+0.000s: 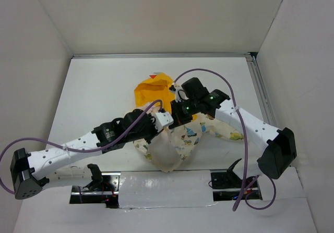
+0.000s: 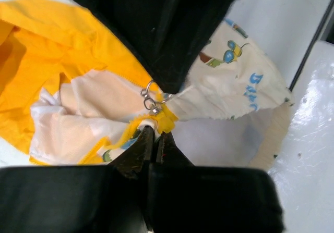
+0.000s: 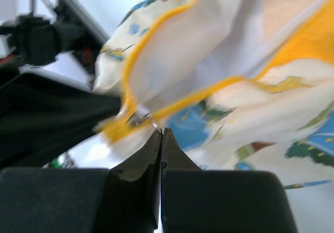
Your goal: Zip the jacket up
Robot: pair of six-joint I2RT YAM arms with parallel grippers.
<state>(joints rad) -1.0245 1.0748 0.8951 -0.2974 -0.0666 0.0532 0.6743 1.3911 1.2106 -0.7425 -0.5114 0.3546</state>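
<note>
The jacket lies bunched mid-table, its cream printed body toward me and its yellow hood behind. Both arms meet over it. In the left wrist view my left gripper is shut on the jacket's yellow zipper edge, just below the metal zipper slider. The black right gripper comes down onto that slider's ring. In the right wrist view my right gripper is shut, and the thin metal zipper pull runs into its tips. From above, the left gripper and the right gripper sit almost touching.
White walls enclose the table on three sides. A metal rail runs along the right edge. Purple cables loop above both arms. A glossy white strip lies between the arm bases at the front.
</note>
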